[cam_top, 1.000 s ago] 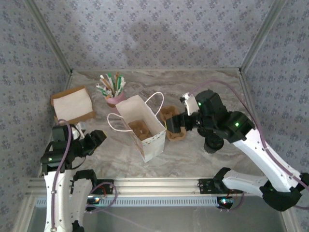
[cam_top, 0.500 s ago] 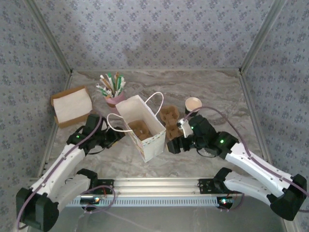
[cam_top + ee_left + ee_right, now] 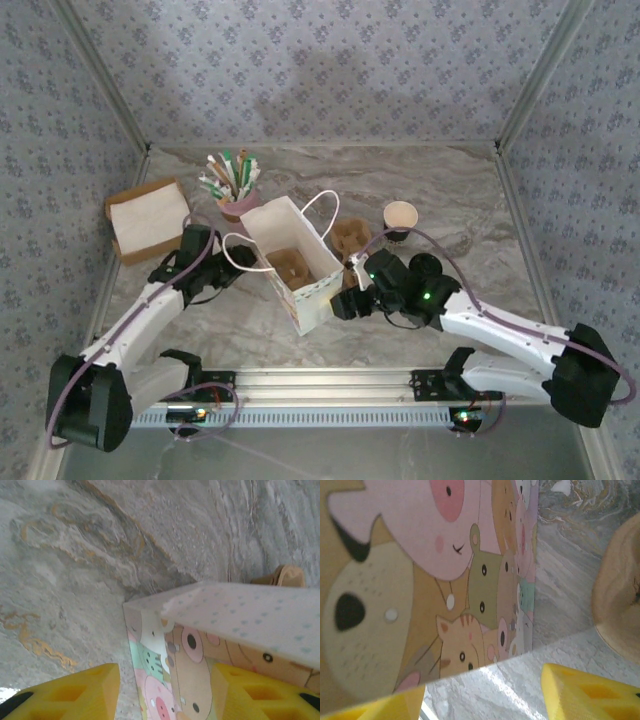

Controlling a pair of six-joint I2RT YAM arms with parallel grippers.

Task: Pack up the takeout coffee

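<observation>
Takeout coffee cup [image 3: 400, 213]: upright on bench [image 3: 470, 200], unlidded, right of frame centre, outside paper bag [image 3: 318, 295], just right of tan cup carrier [image 3: 350, 238].
Paper bag: upright at frame centre, mouth open, second carrier [image 3: 290, 265] inside.
Left gripper [image 3: 235, 277]: at bag's left side, jaws apart, grasping nothing.
Right gripper [image 3: 342, 303]: at bag's lower right corner, jaws apart, grasping nothing.
Pink straw cup [image 3: 235, 205]: upper left of bag.

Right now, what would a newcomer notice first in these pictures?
A paper bag printed with cartoon animals stands open mid-table, a cardboard cup tray inside it. The left hand and right hand flank it, both open. Behind on the right, a tan cup stands without a lid.
</observation>
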